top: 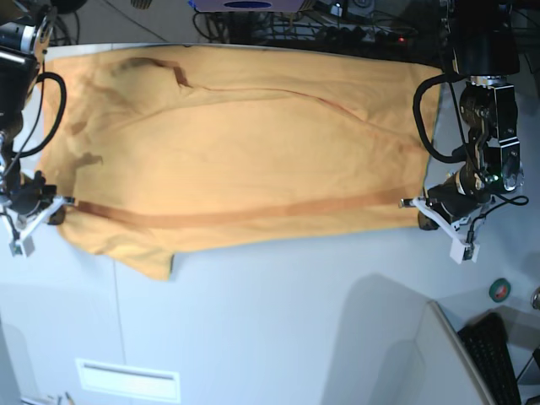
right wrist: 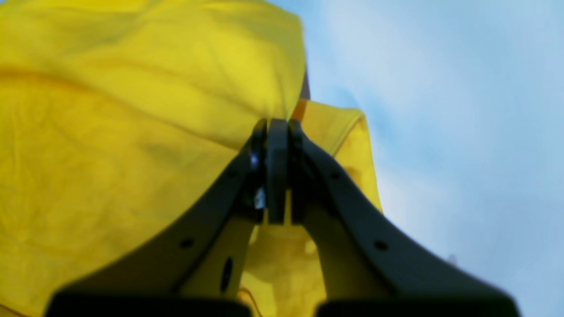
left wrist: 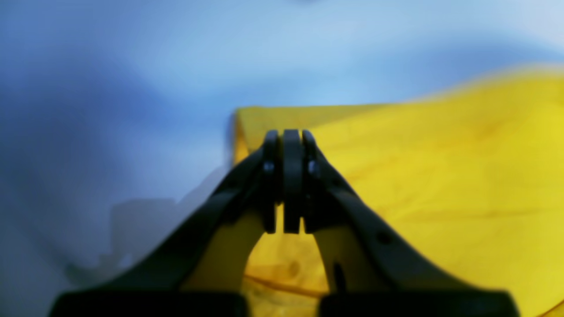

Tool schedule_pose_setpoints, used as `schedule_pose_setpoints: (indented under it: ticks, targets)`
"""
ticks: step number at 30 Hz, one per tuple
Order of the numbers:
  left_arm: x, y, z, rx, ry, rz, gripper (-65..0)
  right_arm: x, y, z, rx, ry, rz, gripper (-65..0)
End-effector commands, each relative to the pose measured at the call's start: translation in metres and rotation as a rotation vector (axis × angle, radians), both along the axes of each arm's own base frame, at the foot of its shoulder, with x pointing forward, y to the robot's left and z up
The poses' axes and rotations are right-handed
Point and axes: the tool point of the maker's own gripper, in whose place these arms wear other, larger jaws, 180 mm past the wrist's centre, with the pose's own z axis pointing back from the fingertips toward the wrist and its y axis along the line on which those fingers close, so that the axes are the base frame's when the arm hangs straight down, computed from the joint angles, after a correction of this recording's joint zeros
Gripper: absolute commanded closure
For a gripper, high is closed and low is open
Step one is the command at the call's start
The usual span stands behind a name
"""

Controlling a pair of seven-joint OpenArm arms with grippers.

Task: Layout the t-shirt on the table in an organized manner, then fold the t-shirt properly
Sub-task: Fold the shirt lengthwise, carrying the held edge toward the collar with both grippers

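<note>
The orange-yellow t-shirt is spread wide across the far half of the pale table. A taut darker crease runs across it between my two grippers. My left gripper is shut on the shirt's right edge; in the left wrist view its jaws are pressed together against yellow cloth. My right gripper is shut on the shirt's left edge; in the right wrist view its jaws pinch a fold of the cloth. A flap hangs below the crease at lower left. No drawing or neck tag shows.
A thin dark seam runs down the table at the left. A black keyboard and a small green roll lie at the lower right. Cables and equipment crowd the far edge.
</note>
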Motion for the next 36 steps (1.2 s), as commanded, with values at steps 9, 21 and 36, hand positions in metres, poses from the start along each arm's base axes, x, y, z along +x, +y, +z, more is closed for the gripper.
schedule_pose_setpoints:
  ticks: [9, 21, 36]
  targets:
    - [-0.014, -0.002, 0.003, 0.012, -0.011, -0.027, 0.0, -0.005, -0.013, 0.006, -0.019, 0.000, -0.006, 0.0]
    - [-0.043, -0.007, 0.008, 0.052, -0.006, -0.077, 0.0, -0.040, -0.024, 0.028, -0.099, 0.023, -0.013, 0.0]
    - [-0.072, 0.009, 0.005, 0.080, 0.028, -0.053, 0.0, -0.083, -0.023, 0.014, -0.133, 0.126, 0.016, 0.0]
